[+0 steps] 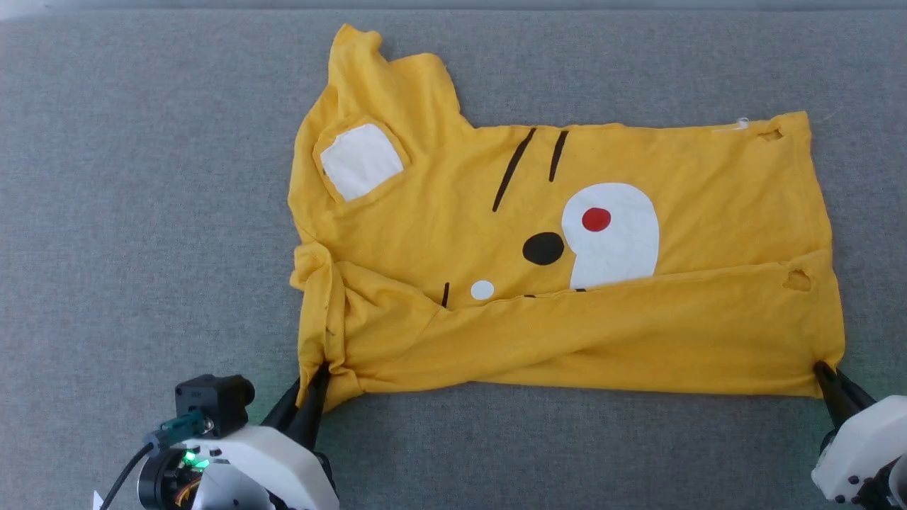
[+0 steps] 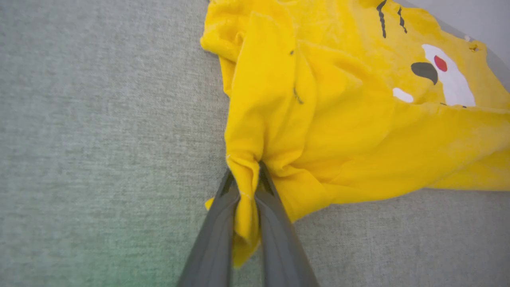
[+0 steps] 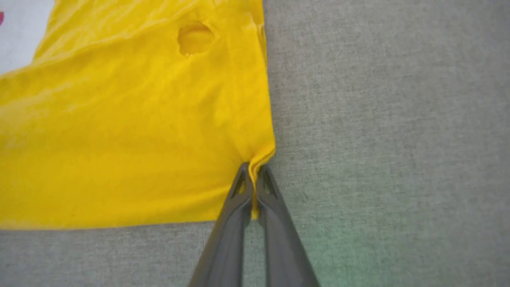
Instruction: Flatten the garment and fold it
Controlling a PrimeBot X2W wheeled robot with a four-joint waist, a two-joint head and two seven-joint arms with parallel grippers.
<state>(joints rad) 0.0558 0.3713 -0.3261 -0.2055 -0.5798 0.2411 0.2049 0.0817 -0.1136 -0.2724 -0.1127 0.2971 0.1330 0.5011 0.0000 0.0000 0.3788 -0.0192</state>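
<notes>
Head view: yellow tiger-face T-shirt (image 1: pixel 708 333) lies centred on the grey fabric desk (image 1: pixel 142 212), its near edge folded over the print. Left gripper (image 1: pixel 322 372), at 7 o'clock, is clamped on the bunched near corner; right gripper (image 1: pixel 820 368), at 4 o'clock, is clamped on the other near corner.
</notes>
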